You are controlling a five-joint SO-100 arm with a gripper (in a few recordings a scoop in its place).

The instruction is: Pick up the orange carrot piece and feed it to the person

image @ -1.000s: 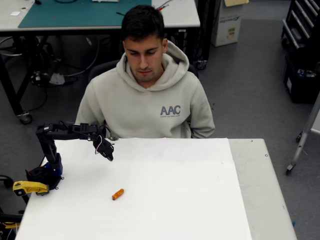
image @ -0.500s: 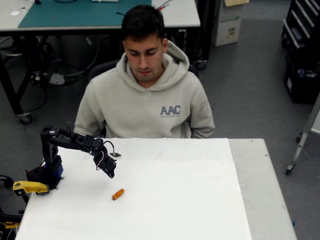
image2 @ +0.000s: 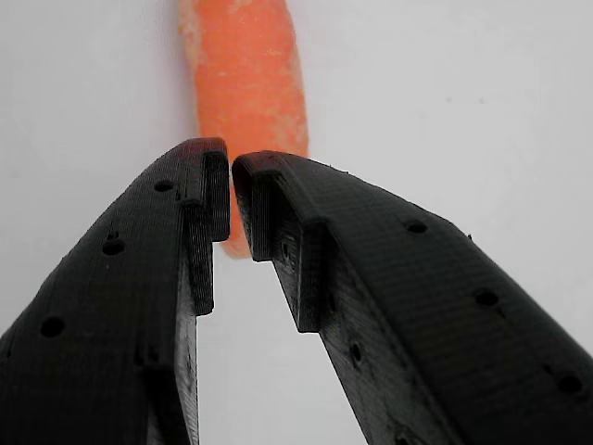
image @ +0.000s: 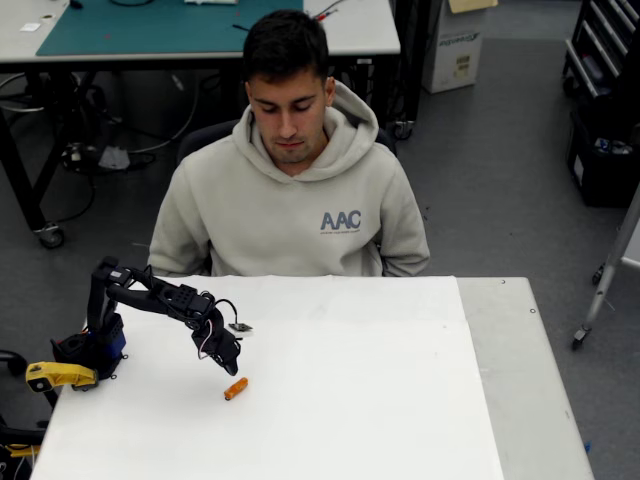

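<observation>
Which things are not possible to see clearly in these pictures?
- Orange carrot piece: wrist view, far end cut off by the top edge, near end hidden behind the gripper.
- Gripper's height above the table: cannot tell.
- Person's hands: overhead view, hidden behind the table.

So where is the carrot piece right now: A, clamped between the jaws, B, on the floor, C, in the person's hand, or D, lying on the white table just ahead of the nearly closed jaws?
D: the carrot piece lies on the white table just past the tips of the gripper, whose jaws are nearly closed with nothing between them.
</observation>
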